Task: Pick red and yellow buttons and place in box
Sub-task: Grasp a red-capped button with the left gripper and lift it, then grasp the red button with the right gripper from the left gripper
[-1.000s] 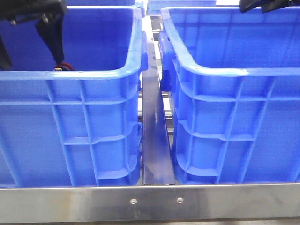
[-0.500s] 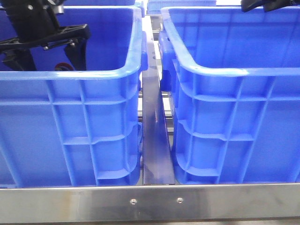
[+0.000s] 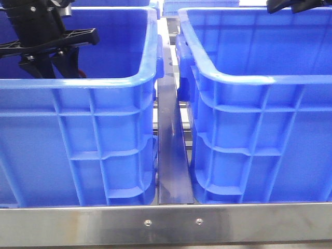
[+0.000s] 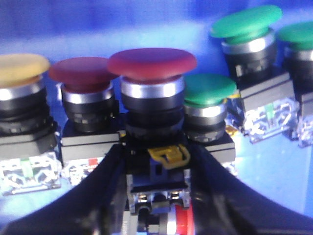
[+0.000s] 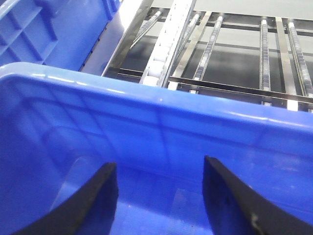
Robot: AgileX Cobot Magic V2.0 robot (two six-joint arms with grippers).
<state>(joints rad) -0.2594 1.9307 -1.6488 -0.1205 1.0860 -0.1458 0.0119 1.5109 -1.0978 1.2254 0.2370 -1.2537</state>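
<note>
Where the left gripper point(image 3: 52, 65) reaches down into the left crate point(image 3: 104, 135) at about ten o'clock in the front view, its dark fingers point(image 4: 88, 196) are closed narrowly on the black body of a red button point(image 4: 151, 63), one finger on each flank. From the left wrist camera, that dark red mushroom cap stands upright over a silver collar, with a yellow clip showing on the body between the fingers. Beside it, towards nine o'clock, sits a second red button point(image 4: 80, 73), and farther out a yellow button point(image 4: 19, 68) at the frame edge. Towards three o'clock sit green buttons point(image 4: 210, 88), one close against the held one and two taller ones point(image 4: 247, 22) behind, all on the blue crate floor. Between the crates a metal rail point(image 3: 171, 155) runs away from the camera. At one o'clock the right crate point(image 3: 259, 129) fills the front view, with the right gripper point(image 5: 159, 191) above its far rim; its fingers stand wide apart with only blue plastic between them, and roller rails point(image 5: 220, 44) lie beyond the crate wall.
</note>
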